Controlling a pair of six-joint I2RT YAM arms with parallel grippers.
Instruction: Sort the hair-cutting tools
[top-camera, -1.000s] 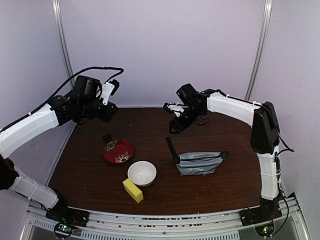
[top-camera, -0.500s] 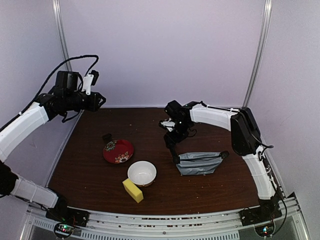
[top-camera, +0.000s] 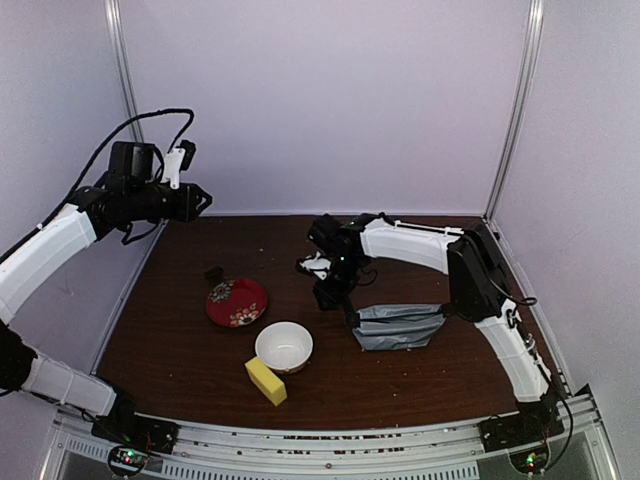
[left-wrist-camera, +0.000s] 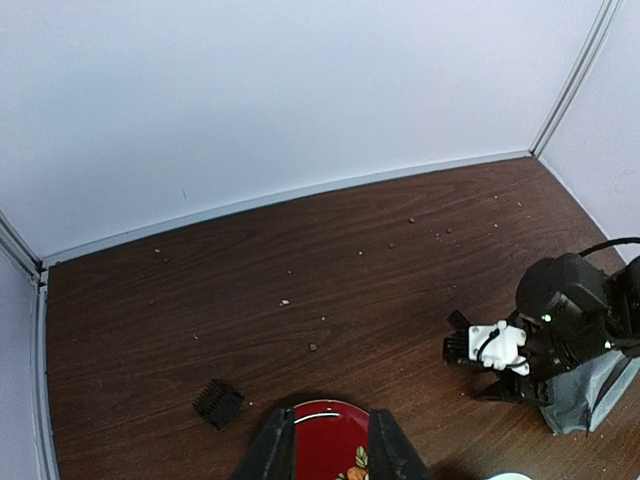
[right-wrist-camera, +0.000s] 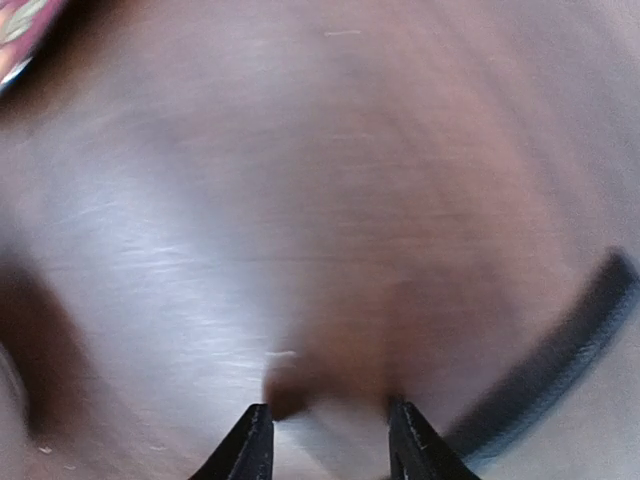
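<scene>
A slim black strap (top-camera: 349, 314) lies on the brown table (top-camera: 420, 270), its near end against a grey pouch (top-camera: 400, 326). My right gripper (top-camera: 324, 294) hangs low over the table just left of the strap. In the blurred right wrist view the right gripper (right-wrist-camera: 330, 432) is open over bare wood, with the strap (right-wrist-camera: 560, 360) a dark strip to its right. My left gripper (top-camera: 198, 201) is raised at the back left. The left wrist view shows the left gripper (left-wrist-camera: 322, 448) part shut and empty, high above the red plate (left-wrist-camera: 330, 440).
A red patterned plate (top-camera: 237, 302), a white bowl (top-camera: 284, 346) and a yellow sponge (top-camera: 266, 381) sit front left. A small black ridged piece (top-camera: 213, 274) lies just behind the plate. Walls close the table at the back and both sides.
My right arm has swung left and down from the back of the table to beside the strap, its jaws narrowing. The left arm pulled back and up, then held still.
</scene>
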